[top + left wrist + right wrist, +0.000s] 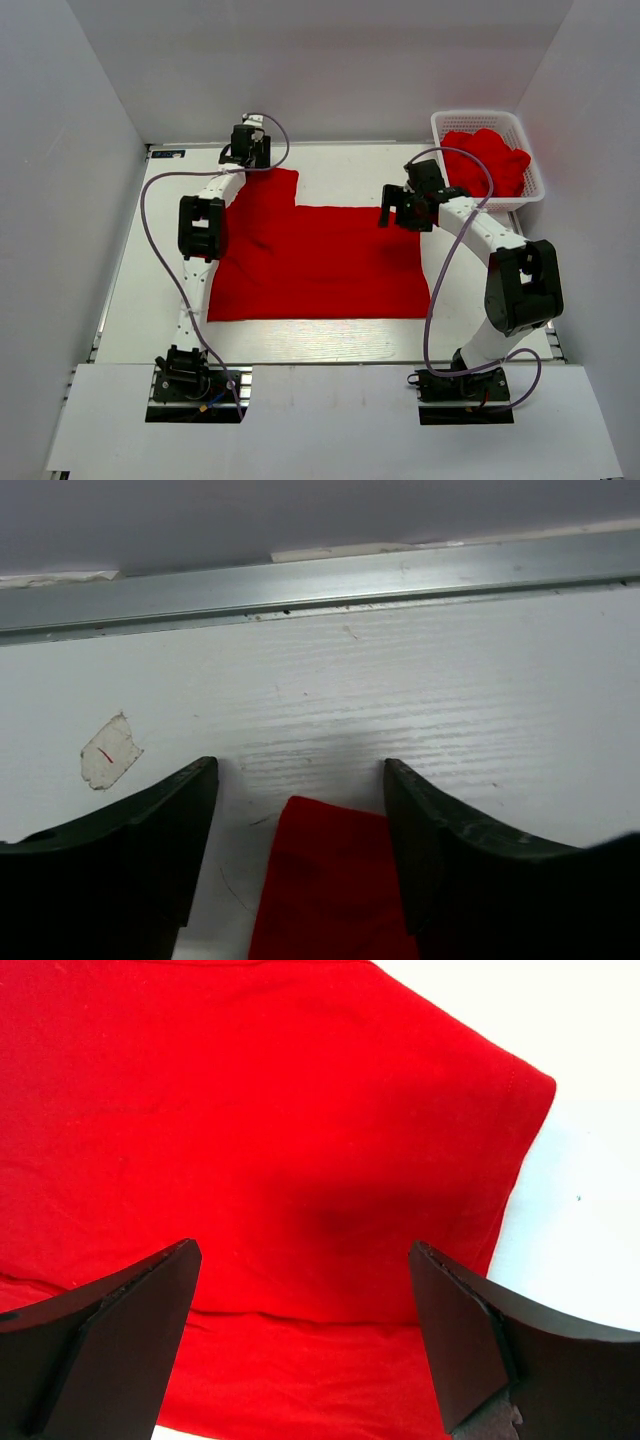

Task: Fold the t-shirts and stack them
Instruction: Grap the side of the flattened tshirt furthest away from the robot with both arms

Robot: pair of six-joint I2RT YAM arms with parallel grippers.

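Observation:
One red t-shirt (pixel 320 262) lies spread flat on the white table, with a sleeve or flap reaching toward the far left. My left gripper (pixel 246 150) is at that far-left end. In the left wrist view its fingers (pixel 160 850) stand apart, with the shirt's narrow red corner (pixel 330 880) lying on the table between them, nearer the right finger. My right gripper (pixel 394 212) hovers over the shirt's far right edge. In the right wrist view it (pixel 302 1247) is wide open above flat red cloth (pixel 280 1140) with a fold line across it.
A white lattice basket (pixel 441 124) at the far right holds more crumpled red shirts (pixel 492 160). A metal rail (pixel 300 590) runs along the table's far edge, just past the left gripper. A small pale patch (pixel 110 752) marks the tabletop. White walls enclose the table.

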